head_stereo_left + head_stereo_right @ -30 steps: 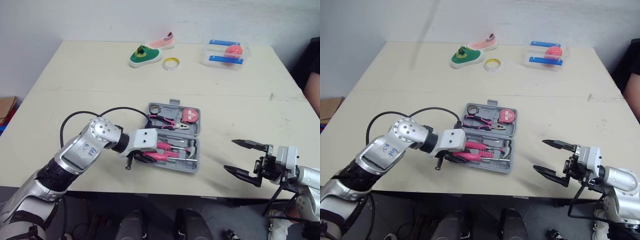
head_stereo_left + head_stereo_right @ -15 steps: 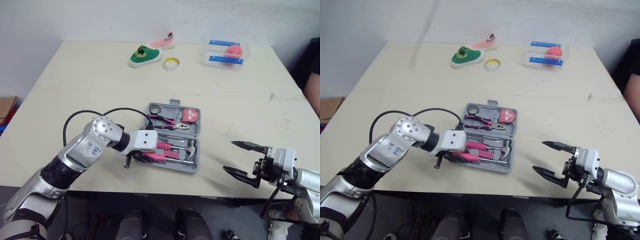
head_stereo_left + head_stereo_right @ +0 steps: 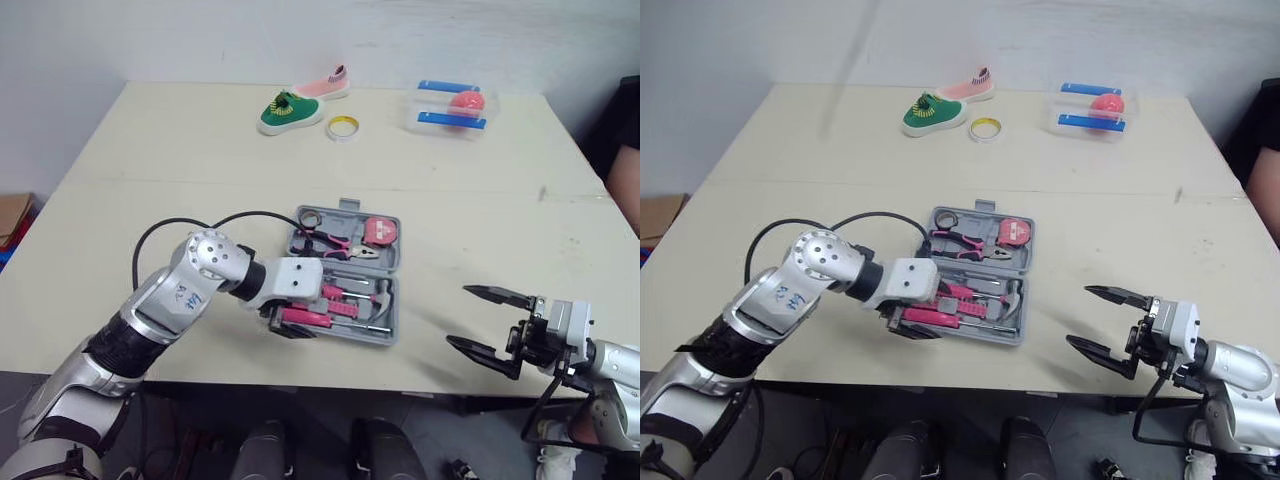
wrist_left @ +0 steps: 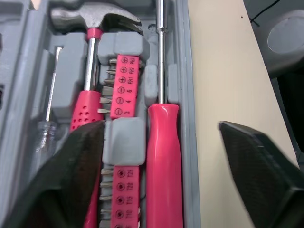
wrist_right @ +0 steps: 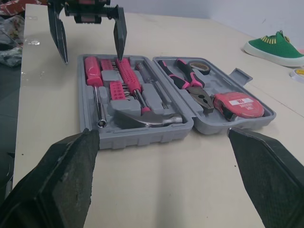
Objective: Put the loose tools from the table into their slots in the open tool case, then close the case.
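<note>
The grey tool case [image 3: 389, 300] lies open on the table, holding pliers [image 3: 335, 243], a tape measure [image 3: 378, 231], a hammer [image 4: 90, 23] and a pink bit rack [image 4: 124, 85]. A pink-handled screwdriver [image 4: 164, 156] rests in the slot along the case's near edge. My left gripper [image 3: 291, 325] hovers over the case's near-left corner, open, its fingers [image 4: 66, 180] straddling that handle without touching it. My right gripper [image 3: 458, 316] stands open and empty near the table's front right edge, pointing at the case.
At the table's far side sit a green shoe [image 3: 290, 111], a pink shoe [image 3: 326, 83], a roll of tape [image 3: 343, 127] and a clear box [image 3: 453, 108] with blue strips. The table's front edge runs just below the case.
My left gripper has opened from a narrow grip on the pink screwdriver handle; the screwdriver now lies loose in its slot. The right arm has barely moved.
</note>
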